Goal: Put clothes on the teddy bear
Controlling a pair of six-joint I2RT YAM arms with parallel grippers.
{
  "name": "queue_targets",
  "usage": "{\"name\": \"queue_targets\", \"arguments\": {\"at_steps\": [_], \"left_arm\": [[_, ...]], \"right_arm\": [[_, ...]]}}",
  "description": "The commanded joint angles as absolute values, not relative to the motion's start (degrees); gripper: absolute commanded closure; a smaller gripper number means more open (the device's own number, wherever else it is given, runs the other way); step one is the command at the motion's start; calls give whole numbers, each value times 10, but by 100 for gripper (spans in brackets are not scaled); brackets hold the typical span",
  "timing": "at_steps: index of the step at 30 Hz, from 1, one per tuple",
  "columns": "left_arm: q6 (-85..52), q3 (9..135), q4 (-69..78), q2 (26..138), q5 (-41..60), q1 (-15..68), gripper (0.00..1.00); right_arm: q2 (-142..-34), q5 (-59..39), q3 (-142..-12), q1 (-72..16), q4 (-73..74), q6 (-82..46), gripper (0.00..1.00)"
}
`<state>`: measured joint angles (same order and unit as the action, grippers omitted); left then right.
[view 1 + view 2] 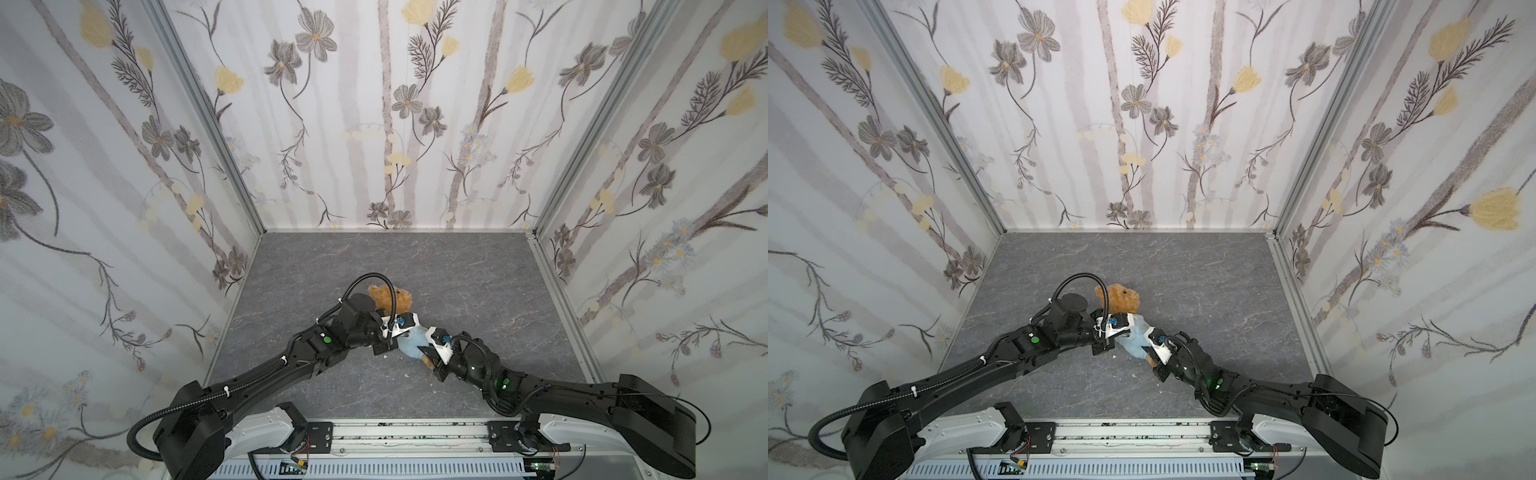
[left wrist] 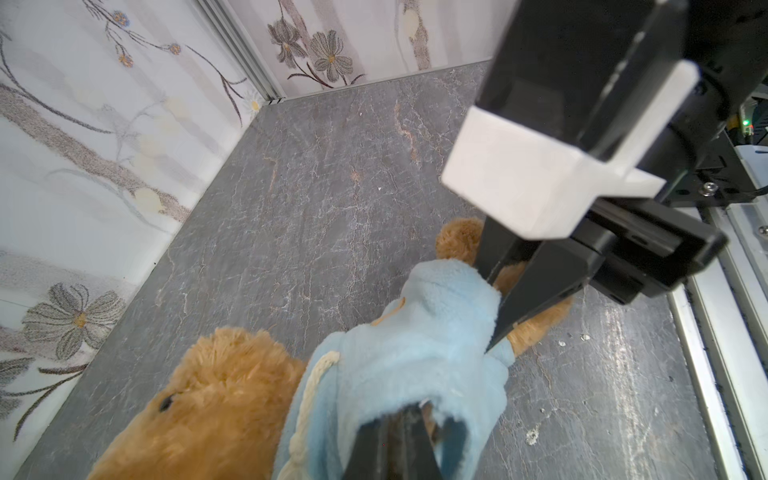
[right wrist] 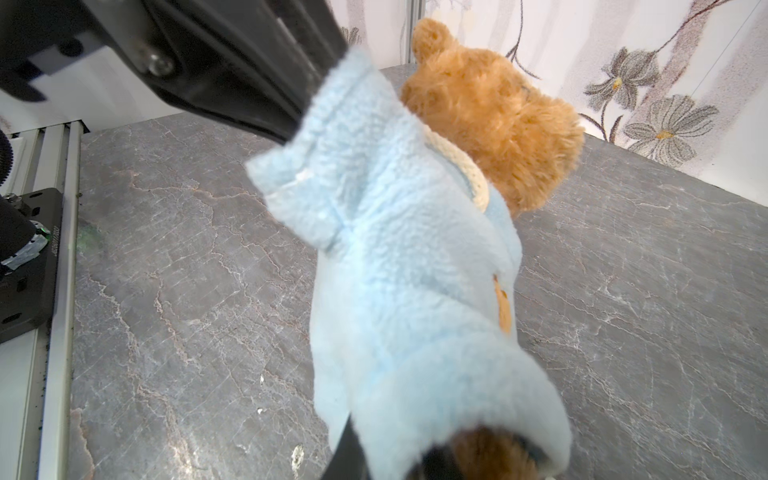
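**Two grippers hold the teddy bear [image 1: 390,299] mid-dressing**

**Top views.** In both top views the teddy bear lies near the middle of the grey table [image 1: 457,282], head toward the back wall. The light-blue top [image 1: 413,347] covers its trunk. The left gripper [image 1: 398,337] meets the garment at the shoulder end and the right gripper [image 1: 430,353] at the leg end. These opposed positions appear chosen to keep the fabric taut along the body. Whether the bear rests on the surface or hangs between the arms cannot be told.

**Left wrist view.** The left gripper's fingers [image 2: 370,453] are closed together inside a sleeve cuff [image 2: 415,399]. Brown shows beside them, but whether they pinch paw or fabric cannot be told. Reaching in through the cuff probably serves to draw the arm out. The right gripper's jaws converge on the bottom hem [image 2: 498,353], beside a bare leg.

**Right wrist view.** The right gripper is clamped on the hem wall, one finger [image 3: 349,453] outside it, with brown fur in the opening. This grip likely anchors the top against riding up. The bear's head is bare above the cream hood trim [image 3: 469,174].
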<state>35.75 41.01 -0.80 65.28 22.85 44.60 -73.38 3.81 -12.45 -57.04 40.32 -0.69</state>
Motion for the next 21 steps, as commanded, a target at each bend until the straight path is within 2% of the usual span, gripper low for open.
{"name": "queue_targets", "arguments": {"at_steps": [1,21], "left_arm": [[342,404,10,638,262,430,100],[291,371,26,611,369,367,100]], "right_arm": [[-738,57,-121,-565,433,-30,100],[-751,15,-108,-519,456,-115,100]]}}
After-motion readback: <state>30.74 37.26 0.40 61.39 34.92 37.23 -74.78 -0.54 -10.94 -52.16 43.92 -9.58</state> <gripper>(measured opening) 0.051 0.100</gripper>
